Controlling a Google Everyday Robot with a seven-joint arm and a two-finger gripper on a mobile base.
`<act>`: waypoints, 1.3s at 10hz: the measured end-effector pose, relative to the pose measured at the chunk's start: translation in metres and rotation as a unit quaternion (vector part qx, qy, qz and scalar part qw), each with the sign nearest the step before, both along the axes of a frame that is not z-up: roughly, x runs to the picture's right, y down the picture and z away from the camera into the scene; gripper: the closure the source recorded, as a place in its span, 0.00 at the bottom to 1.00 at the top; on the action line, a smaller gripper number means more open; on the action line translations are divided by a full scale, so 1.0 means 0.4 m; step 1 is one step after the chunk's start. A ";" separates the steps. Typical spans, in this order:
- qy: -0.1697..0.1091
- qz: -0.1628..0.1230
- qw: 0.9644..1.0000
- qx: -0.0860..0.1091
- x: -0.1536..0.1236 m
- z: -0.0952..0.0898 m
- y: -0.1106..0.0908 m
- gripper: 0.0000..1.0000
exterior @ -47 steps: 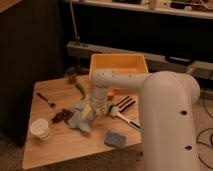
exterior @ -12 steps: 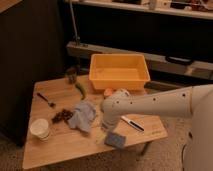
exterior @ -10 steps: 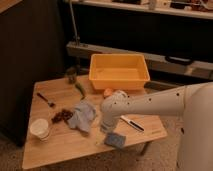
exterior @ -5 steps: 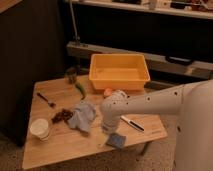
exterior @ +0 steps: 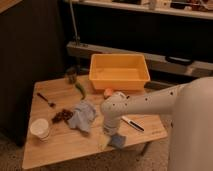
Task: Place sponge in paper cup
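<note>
The sponge [exterior: 118, 141] is a small blue-grey block lying flat near the front edge of the wooden table [exterior: 55, 145]. The white paper cup [exterior: 40, 128] stands upright at the table's front left, well to the left of the sponge. My gripper [exterior: 110, 131] hangs from the white arm that reaches in from the right. It is low over the table, right at the sponge's left upper edge. The wrist hides the fingers.
A yellow bin [exterior: 119, 72] stands at the back of the table. A crumpled blue cloth [exterior: 82, 116], a dark pile of snacks [exterior: 62, 116], a fork [exterior: 46, 100], a green item [exterior: 80, 90], a dark jar [exterior: 71, 76] and a black-and-white pen [exterior: 132, 124] lie around.
The gripper has sunk a little toward the sponge over the last second. Earlier it was higher and further back, by the blue cloth. The sponge and cup have not moved.
</note>
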State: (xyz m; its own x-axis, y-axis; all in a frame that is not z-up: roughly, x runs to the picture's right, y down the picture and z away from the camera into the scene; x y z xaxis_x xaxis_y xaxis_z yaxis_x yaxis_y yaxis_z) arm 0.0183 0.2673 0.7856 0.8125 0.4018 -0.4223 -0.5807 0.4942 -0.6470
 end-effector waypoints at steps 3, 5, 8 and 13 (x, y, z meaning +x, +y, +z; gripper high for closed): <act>0.005 -0.014 1.000 -0.007 -0.005 0.009 0.007 0.49; 0.005 -0.013 1.000 -0.009 -0.007 0.009 0.011 0.67; 0.003 -0.012 1.000 -0.008 -0.010 0.005 0.004 0.97; -0.043 0.014 0.999 0.023 -0.085 -0.034 -0.096 1.00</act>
State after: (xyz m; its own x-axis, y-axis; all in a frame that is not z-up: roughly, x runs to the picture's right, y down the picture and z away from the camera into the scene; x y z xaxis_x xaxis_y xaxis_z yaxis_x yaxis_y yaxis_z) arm -0.0158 0.2291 0.7721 0.8338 0.4416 -0.3313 -0.5369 0.5092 -0.6727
